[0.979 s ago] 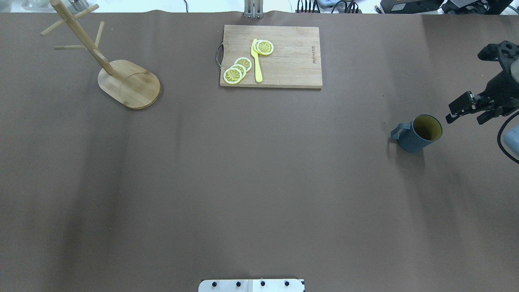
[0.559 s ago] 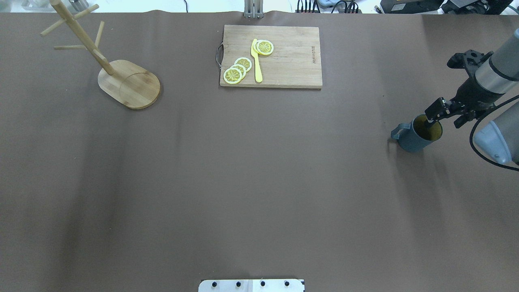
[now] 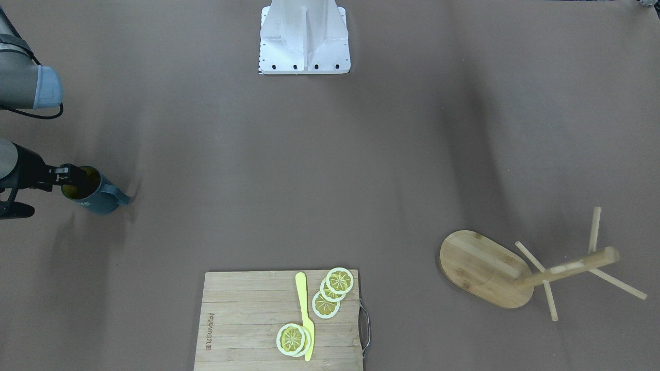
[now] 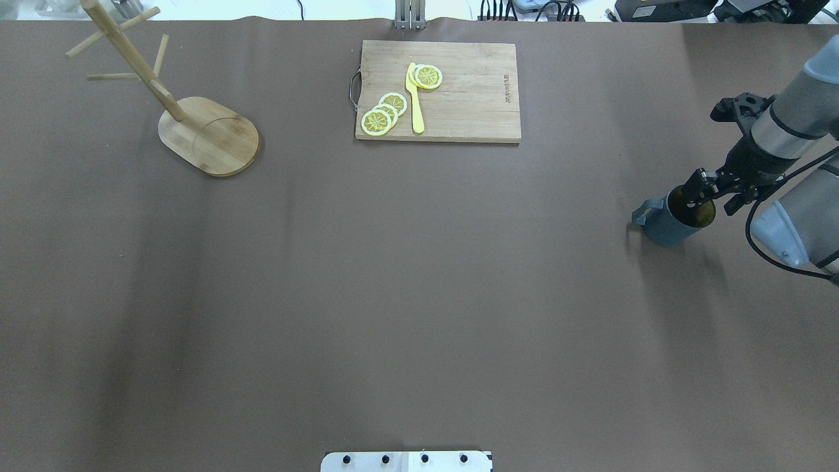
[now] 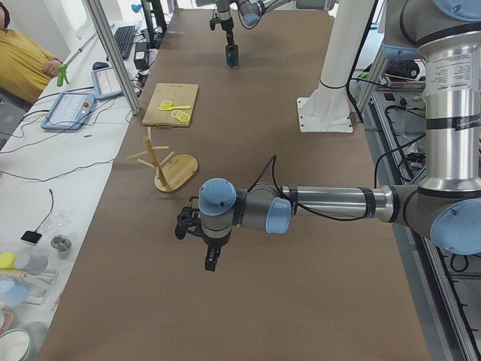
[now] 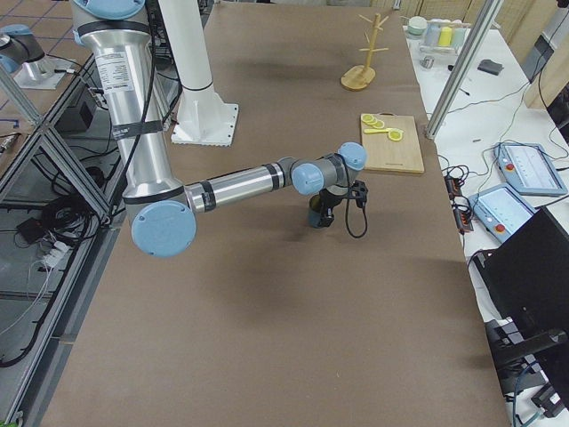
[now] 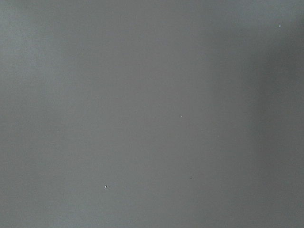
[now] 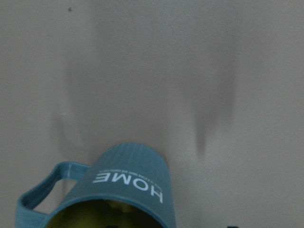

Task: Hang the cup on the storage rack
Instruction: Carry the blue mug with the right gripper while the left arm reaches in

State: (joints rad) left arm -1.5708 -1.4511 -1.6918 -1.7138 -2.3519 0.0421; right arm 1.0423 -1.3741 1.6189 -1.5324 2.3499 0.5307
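- While I watch from far away, my right gripper sits at the top of the cup, and its two fingers are apart.
- One finger dips into the cup's yellow mouth. The other finger is outside the wall, so the rim is between them.
- I cannot tell if either finger touches the wall.
- The cup stands upright on the tabletop, right under this gripper. It is not hung up yet.
- Its handle is on the side away from the gripper.
- From the right wrist camera, the cup is just below the gripper, and I can read the white word "HOME" upside down.
- The storage rack stands upright, well apart from the right gripper, far across the tabletop.
- A cutting board lies between this gripper and the rack. It has lemon slices and a yellow knife on it.
- My left gripper hangs over bare tabletop and points down. It shows only in the side view, so I cannot tell if its fingers are apart or together.
- The rack is near the left gripper, a bit past it along the tabletop.
- The left wrist camera sees only plain brown tabletop.
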